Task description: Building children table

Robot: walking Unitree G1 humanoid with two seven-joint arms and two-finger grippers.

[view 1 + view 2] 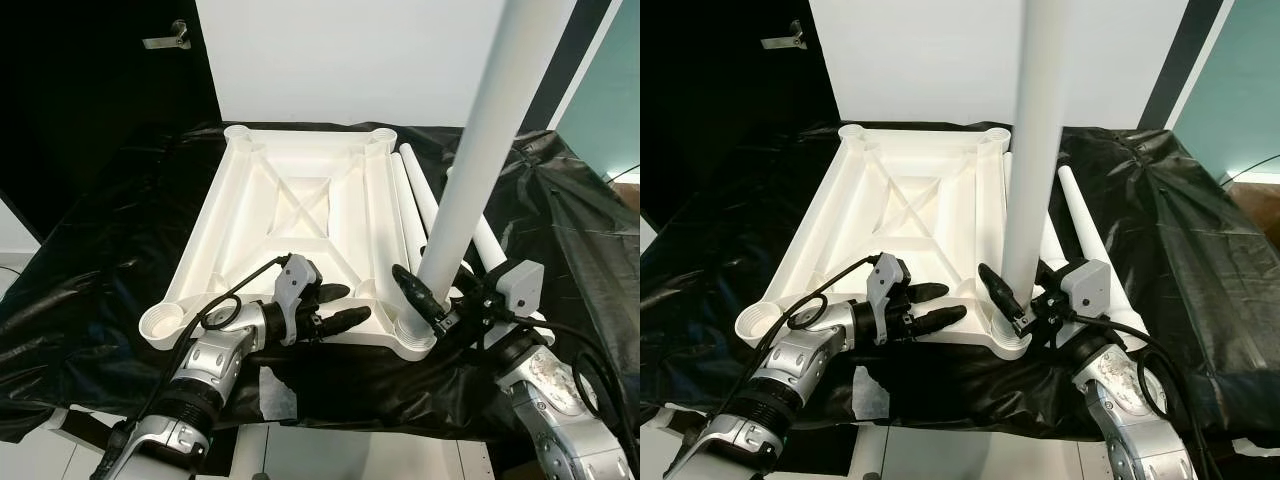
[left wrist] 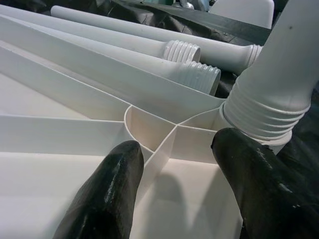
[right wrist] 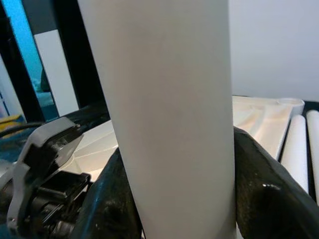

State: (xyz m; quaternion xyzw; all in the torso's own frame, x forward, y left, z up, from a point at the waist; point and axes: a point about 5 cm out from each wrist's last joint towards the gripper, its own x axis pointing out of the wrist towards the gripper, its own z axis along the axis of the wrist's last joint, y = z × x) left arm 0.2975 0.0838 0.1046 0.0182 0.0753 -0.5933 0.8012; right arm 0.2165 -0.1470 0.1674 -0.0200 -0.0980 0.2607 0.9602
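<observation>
A white table top (image 1: 290, 200) lies upside down on black sheeting. A long white leg (image 1: 480, 150) stands upright, tilted a little, with its threaded end (image 2: 269, 109) in the near right corner socket (image 1: 413, 335). My right gripper (image 1: 432, 300) is shut on this leg just above the socket; both fingers hug the leg (image 3: 164, 109). My left gripper (image 1: 358, 302) is open and hovers just above the top's near edge, left of the socket. Its fingers (image 2: 109, 189) stand either side of a rib. Spare legs (image 1: 415, 195) lie along the top's right side.
The black plastic sheet (image 1: 100, 250) covers the whole work surface, rumpled at the sides. The near left corner socket (image 1: 165, 322) holds nothing. A white wall panel (image 1: 340, 60) stands behind, and a dark door with a handle (image 1: 165, 40) is at the far left.
</observation>
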